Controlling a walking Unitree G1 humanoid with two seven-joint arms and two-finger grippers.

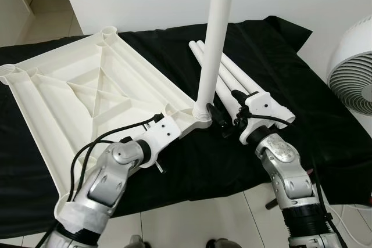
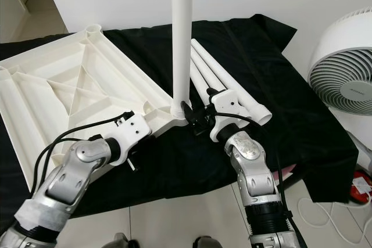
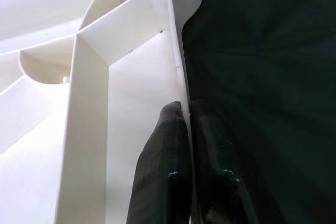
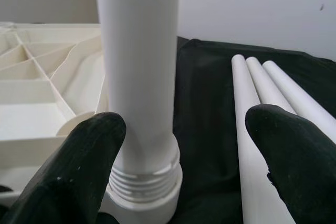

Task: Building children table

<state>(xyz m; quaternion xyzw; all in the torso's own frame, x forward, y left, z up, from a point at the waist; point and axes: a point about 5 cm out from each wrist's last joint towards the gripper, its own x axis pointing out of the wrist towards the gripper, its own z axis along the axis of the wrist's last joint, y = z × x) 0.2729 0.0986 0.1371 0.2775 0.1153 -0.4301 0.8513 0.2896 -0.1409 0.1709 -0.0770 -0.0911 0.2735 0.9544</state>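
Currently, left pincer point(image 3: 187, 145) pinches the tabletop point(image 1: 87, 85) rim; right pincer point(image 4: 184, 145), spread, flanks the upright leg point(image 1: 216, 39) in its corner socket.

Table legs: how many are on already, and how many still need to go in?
One leg stands in a corner socket of the upturned tabletop. The left gripper pinches the tabletop's rim; the open right gripper flanks the leg's threaded base. Three loose legs lie on the black cloth.

tabletop point(image 1: 87, 85): cream white
legs point(image 1: 232, 74): white
cloth point(image 1: 273, 50): black
fan point(image 2: 343, 62): white
floor point(image 1: 192, 225): pale tiles
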